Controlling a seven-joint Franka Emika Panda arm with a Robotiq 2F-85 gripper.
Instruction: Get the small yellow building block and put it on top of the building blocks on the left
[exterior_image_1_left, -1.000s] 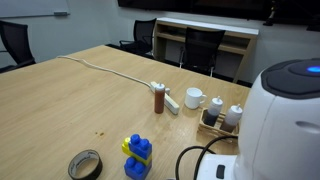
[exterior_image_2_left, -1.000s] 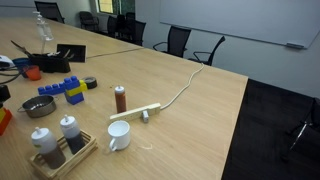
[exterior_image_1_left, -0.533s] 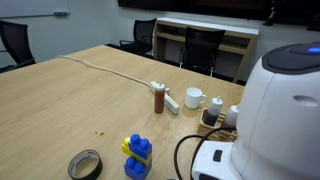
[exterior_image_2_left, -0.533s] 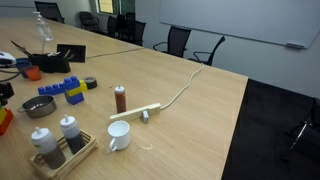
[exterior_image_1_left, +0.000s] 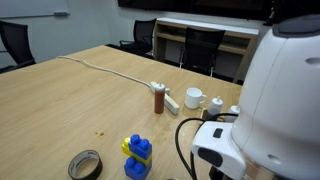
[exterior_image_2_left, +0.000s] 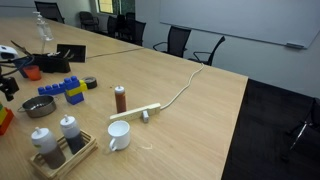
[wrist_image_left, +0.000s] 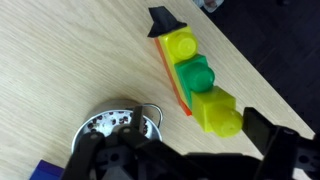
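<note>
In the wrist view a row of yellow (wrist_image_left: 180, 45), green (wrist_image_left: 196, 74) and lime-yellow (wrist_image_left: 215, 112) building blocks sits on an orange base on the wooden table. My gripper (wrist_image_left: 190, 150) is open and empty, its two dark fingers on either side just below the lime-yellow block. In an exterior view the gripper (exterior_image_2_left: 10, 78) is at the far left edge. A blue and yellow block pile (exterior_image_2_left: 65, 91) lies to its right, and it also shows in an exterior view (exterior_image_1_left: 136, 156).
A metal bowl (wrist_image_left: 115, 125) (exterior_image_2_left: 40, 106) lies beside the blocks. On the table are a tape roll (exterior_image_1_left: 85, 165), brown bottle (exterior_image_2_left: 120, 98), white mug (exterior_image_2_left: 119, 135), condiment tray (exterior_image_2_left: 58, 148), power strip with cable (exterior_image_2_left: 140, 112) and an orange object (exterior_image_2_left: 33, 72).
The arm's body has risen and swung in an exterior view. The gripper has shifted slightly at the far left table edge. The objects on the table have not moved.
</note>
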